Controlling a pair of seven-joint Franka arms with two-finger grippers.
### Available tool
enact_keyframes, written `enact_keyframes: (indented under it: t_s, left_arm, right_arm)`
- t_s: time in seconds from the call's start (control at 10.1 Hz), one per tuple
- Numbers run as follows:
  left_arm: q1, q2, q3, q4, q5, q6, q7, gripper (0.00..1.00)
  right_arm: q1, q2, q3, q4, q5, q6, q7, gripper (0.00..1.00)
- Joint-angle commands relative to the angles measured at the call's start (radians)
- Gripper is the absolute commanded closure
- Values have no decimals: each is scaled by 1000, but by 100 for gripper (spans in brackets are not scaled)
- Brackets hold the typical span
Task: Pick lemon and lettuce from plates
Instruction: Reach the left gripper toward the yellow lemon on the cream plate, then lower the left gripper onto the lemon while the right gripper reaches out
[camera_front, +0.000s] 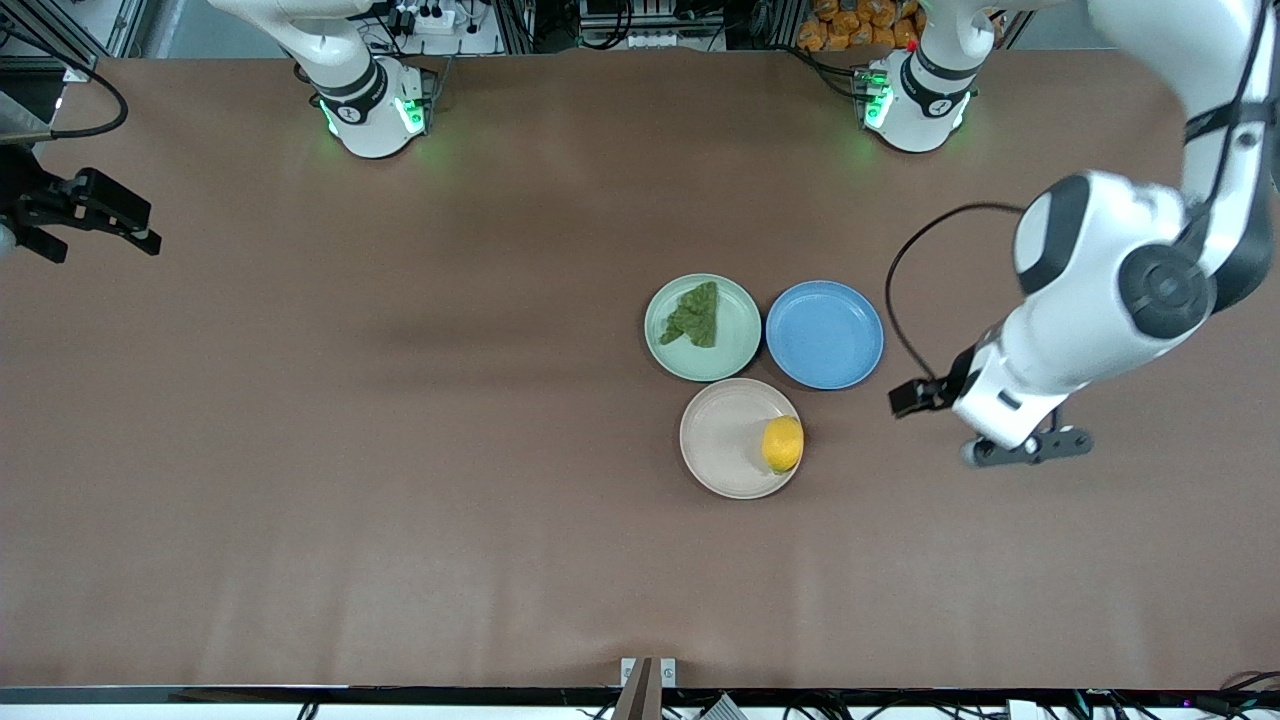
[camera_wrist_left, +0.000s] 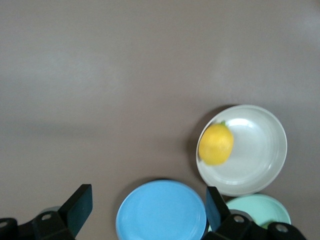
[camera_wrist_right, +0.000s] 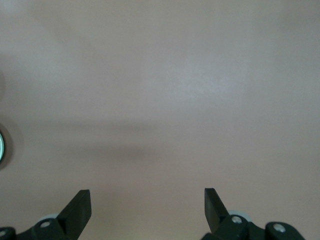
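Note:
The lemon (camera_front: 782, 443) lies on the beige-white plate (camera_front: 715, 440), at its rim toward the left arm's end; the left wrist view shows the lemon (camera_wrist_left: 216, 144) and this plate (camera_wrist_left: 260, 160) too. The lettuce (camera_front: 695, 315) lies on the mint green plate (camera_front: 738, 340), which is farther from the front camera. An edge of the mint plate (camera_wrist_left: 260, 207) shows in the left wrist view. My left gripper (camera_front: 1030, 447) hangs open and empty (camera_wrist_left: 147, 205) over bare table, toward the left arm's end from the plates. My right gripper (camera_front: 140, 228) is open and empty (camera_wrist_right: 147, 207) over the table's right-arm end.
An empty blue plate (camera_front: 825, 335) sits beside the mint plate, toward the left arm's end, and shows in the left wrist view (camera_wrist_left: 160, 212). The three plates touch or nearly touch. Brown table (camera_front: 400, 450) stretches around them.

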Motion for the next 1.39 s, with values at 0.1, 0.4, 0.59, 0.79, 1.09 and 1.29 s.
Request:
enact_keyframes:
  t_s: [0.1,0.4,0.59,0.79,1.09,1.29]
  left_arm:
    - [-43,165,5,75,-44,122,-170,0]
    - [-119,228,28,78,-35,249,-202,0]
    - [-188,257,82,80,-35,294,-214,0]
    - [-256,291,125,80,-35,318,-208,0]
    - [-290,324,133,80,-35,350,-209,0]
    - [-317,331,137,75,-12,351,-211,0]
  right_arm:
    - [-7,-12,7,-22,12,-18,-8,0]
    - [10,-18,7,-57,12,-12,-8,0]
    - [9,-22,35,-56,12,-9,-5,0]
    - [10,-14,53,-55,20,-5,41,0]
    - [18,-2,110,-59,23,36,92,0]
    - [21,58,246,-68,15,108,301,0]
